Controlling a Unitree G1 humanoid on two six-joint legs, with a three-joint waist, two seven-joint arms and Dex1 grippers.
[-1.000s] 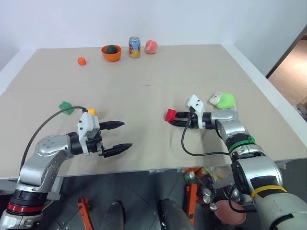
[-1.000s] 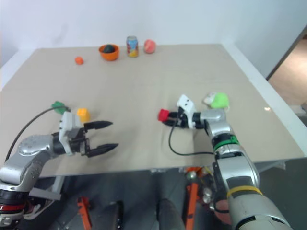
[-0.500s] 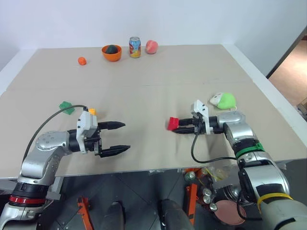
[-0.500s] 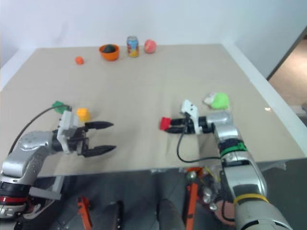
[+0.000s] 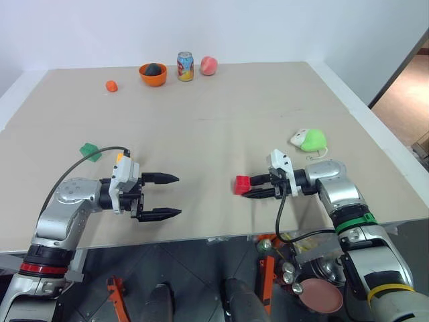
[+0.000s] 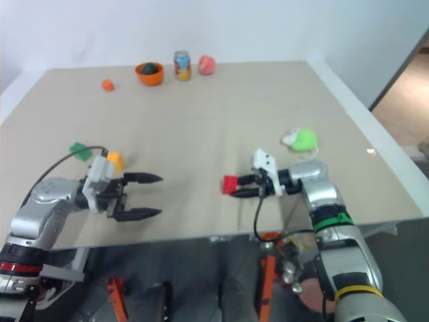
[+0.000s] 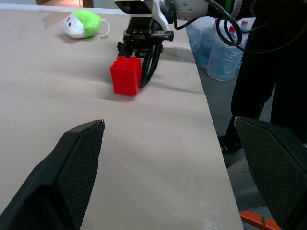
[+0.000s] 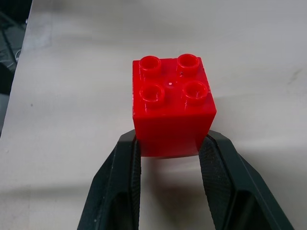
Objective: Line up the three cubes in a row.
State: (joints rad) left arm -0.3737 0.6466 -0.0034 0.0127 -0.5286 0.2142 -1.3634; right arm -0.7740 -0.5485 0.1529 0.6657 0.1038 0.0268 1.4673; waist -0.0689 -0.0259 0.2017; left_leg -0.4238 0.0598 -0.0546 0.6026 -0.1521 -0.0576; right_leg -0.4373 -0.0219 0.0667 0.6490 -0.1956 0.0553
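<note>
Red cube (image 8: 171, 105) pinched upright in right end effector (image 5: 249, 190); best carried low toward left-side cubes, left end effector (image 5: 170, 196) spread.

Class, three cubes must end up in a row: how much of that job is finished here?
Done: nothing lined up. In hand: the right hand grips the red cube near the table's front edge. Left: the green cube and yellow cube sit apart on the left; the left hand is open and empty.
</note>
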